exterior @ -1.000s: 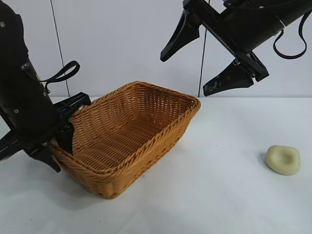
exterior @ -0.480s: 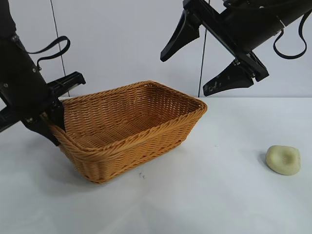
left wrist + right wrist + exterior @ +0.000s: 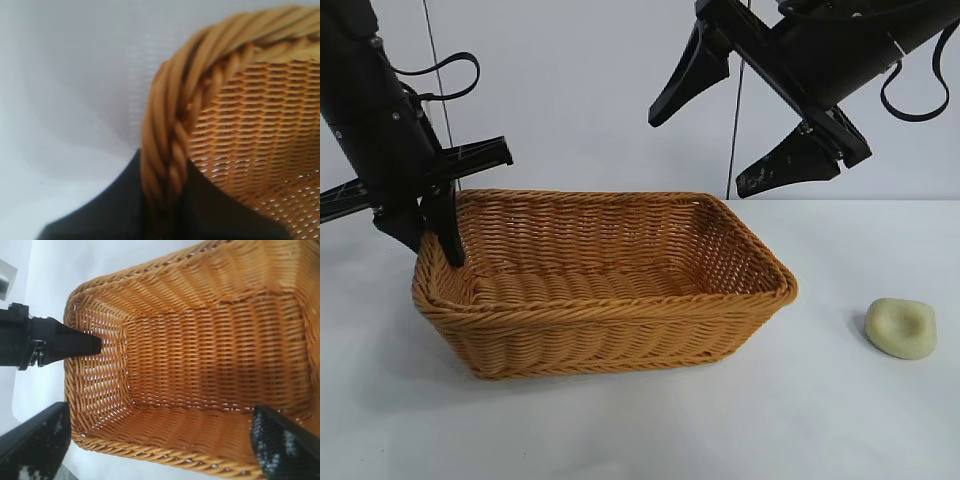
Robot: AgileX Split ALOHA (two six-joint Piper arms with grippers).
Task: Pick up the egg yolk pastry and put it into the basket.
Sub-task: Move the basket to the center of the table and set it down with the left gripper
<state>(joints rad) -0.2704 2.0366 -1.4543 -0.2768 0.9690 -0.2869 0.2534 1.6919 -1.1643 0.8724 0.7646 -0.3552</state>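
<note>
left gripper (image 3: pixel 438 235) clamped on basket (image 3: pixel 610 320) rim, 9 o'clock end | right gripper (image 3: pixel 745 125) jaws wide, empty, above basket's 1 o'clock | egg yolk pastry (image 3: pixel 901 327) on table (image 3: pixel 820 430), 4 o'clock of right gripper, well apart, outside basket

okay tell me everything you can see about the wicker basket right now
The basket is a large rectangular one of orange-tan woven strands, with sloping sides and a thick braided rim. It sits upright on the white table, long side toward the exterior camera, and nothing shows inside it. The left gripper is shut on the rim at its left end, one finger inside the wall and one outside. Nothing else touches it.
</note>
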